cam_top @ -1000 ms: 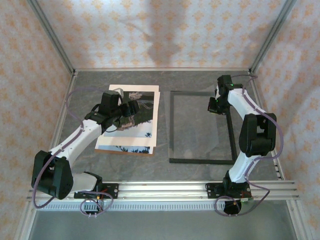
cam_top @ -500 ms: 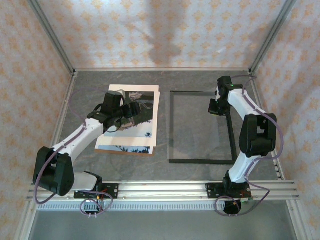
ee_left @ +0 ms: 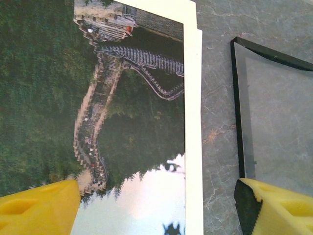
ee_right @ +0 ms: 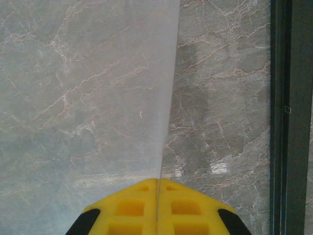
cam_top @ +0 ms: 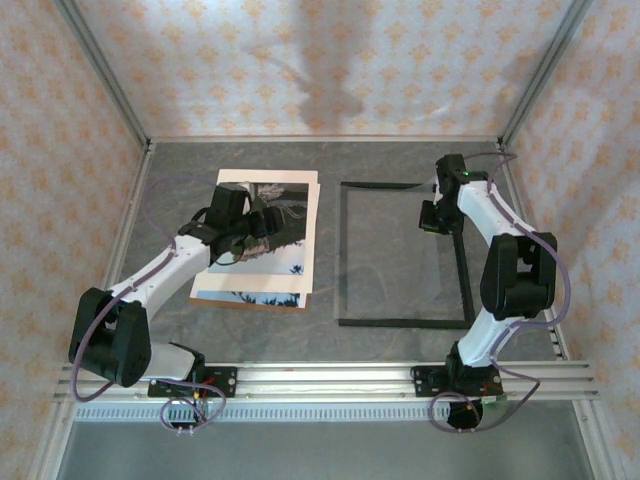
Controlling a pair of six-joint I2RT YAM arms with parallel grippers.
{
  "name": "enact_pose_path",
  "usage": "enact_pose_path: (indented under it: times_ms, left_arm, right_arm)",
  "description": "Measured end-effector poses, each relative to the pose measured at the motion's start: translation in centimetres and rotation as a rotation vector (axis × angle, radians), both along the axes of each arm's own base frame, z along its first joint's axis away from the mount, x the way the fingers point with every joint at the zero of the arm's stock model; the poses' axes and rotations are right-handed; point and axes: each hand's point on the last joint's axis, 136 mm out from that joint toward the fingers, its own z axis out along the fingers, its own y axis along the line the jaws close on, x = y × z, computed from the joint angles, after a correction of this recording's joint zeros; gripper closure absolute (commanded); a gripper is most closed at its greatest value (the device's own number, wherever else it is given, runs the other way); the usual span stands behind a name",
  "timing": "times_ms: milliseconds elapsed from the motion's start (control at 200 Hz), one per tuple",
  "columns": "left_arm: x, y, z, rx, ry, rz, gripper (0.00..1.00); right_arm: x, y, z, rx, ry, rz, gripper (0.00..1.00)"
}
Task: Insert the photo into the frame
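My left end effector point(ee_left: 156, 208) hovers low, left of the frame point(cam_top: 340, 260). Its yellow fingers are spread wide and hold nothing. They straddle the edge of the photo point(ee_left: 122, 98) that faces the frame, which I judge is a line-up for taking that edge and drawing the print across.

The photo lies flat and face up on the grey bench point(cam_top: 300, 335), left of the frame. A strip of bare bench separates the two (green hill and winding wall showing, white border toward the frame).

My right end effector point(ee_right: 158, 183) sits inside the frame, just beside its right rail and toward the far corner. Its fingers are fully closed, and a thin clear sheet point(ee_right: 88, 98) appears pinched between them. It is probably the frame's cover, held up so the print can slip beneath.
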Motion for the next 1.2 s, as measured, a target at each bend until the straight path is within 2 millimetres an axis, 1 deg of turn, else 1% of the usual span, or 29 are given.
enact_pose_path:
  times_ms: [606,771,936,1201]
  left_arm:
    - [0.0,-0.1,-0.5,0.005,0.012,-0.005,0.17]
    - [0.0,-0.4,-0.4,0.002,0.009,-0.021,0.14]
    - [-0.4,-1.6,-0.2,-0.021,0.009,-0.077,0.05]
    - [-0.9,-5.2,0.8,-0.104,-0.021,-0.194,0.05]
  right_arm:
    - [0.1,-0.8,0.0,-0.042,-0.003,-0.011,1.00]
    - [0.1,-1.4,0.0,-0.053,-0.004,-0.026,1.00]
    - [0.1,-1.8,0.0,-0.067,-0.004,-0.031,1.00]
    - [0.1,-1.8,0.0,-0.070,-0.004,-0.032,1.00]
